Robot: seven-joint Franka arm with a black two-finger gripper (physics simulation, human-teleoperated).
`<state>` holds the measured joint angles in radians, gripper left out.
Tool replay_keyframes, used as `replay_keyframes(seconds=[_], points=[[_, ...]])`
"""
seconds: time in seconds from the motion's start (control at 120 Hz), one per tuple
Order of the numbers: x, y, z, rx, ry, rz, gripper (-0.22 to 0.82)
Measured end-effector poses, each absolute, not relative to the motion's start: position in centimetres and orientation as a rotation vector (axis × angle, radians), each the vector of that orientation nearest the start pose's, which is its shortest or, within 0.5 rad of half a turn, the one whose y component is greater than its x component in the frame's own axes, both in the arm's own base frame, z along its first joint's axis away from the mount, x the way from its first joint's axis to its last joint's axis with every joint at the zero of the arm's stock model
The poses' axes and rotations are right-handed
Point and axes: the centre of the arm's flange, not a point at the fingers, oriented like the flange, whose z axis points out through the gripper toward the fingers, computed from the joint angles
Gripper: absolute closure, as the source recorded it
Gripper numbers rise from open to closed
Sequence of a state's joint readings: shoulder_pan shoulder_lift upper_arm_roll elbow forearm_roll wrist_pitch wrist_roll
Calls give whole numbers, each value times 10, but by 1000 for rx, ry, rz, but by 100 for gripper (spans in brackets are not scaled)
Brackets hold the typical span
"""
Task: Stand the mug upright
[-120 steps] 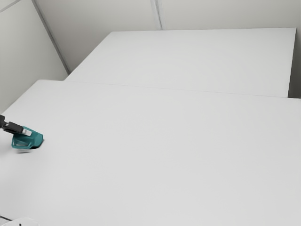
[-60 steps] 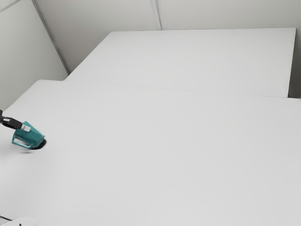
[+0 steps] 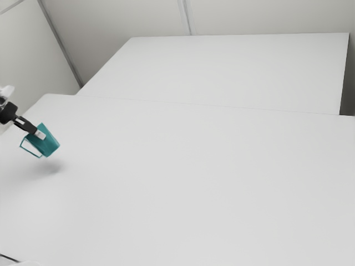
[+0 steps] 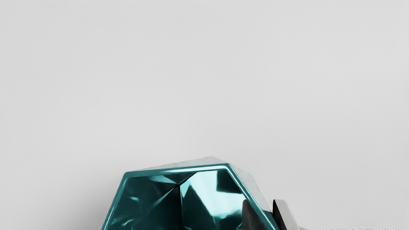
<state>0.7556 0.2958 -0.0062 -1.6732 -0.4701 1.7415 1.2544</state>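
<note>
At the exterior view's left, my gripper (image 3: 39, 133) is shut on the teal mug (image 3: 47, 145), which hangs tilted above the table with its handle toward the exterior view's left. A shadow lies on the table below it. In the wrist view, the gripper (image 4: 260, 214) pinches the angular wall of the mug (image 4: 153, 204), one finger inside the opening and the other outside. The mug's hollow inside faces the camera.
The white table (image 3: 188, 183) stretches across to the exterior view's right. Behind it is another white surface (image 3: 222, 72), with pale walls (image 3: 122, 22) beyond. A white object with a dark cable (image 3: 8, 258) sits at the lower left corner.
My gripper has risen with the mug, moving slightly toward the exterior view's right. The mug has come up off the table and turned, its tilt now different.
</note>
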Motion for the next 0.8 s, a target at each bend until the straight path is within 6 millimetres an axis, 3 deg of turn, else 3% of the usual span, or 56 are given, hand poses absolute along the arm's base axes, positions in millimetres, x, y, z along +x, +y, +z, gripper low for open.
replay_keyframes(seconds=[0.083, 0.217, 0.483, 0.683, 0.8], points=[[495, 365, 438, -3440, 696, -360, 78], [495, 325, 460, -3391, 691, -218, 78], [492, 247, 480, -3290, 640, 7, 78], [492, 185, 479, -3220, 590, 102, 78], [492, 163, 475, -3188, 520, 124, 78]])
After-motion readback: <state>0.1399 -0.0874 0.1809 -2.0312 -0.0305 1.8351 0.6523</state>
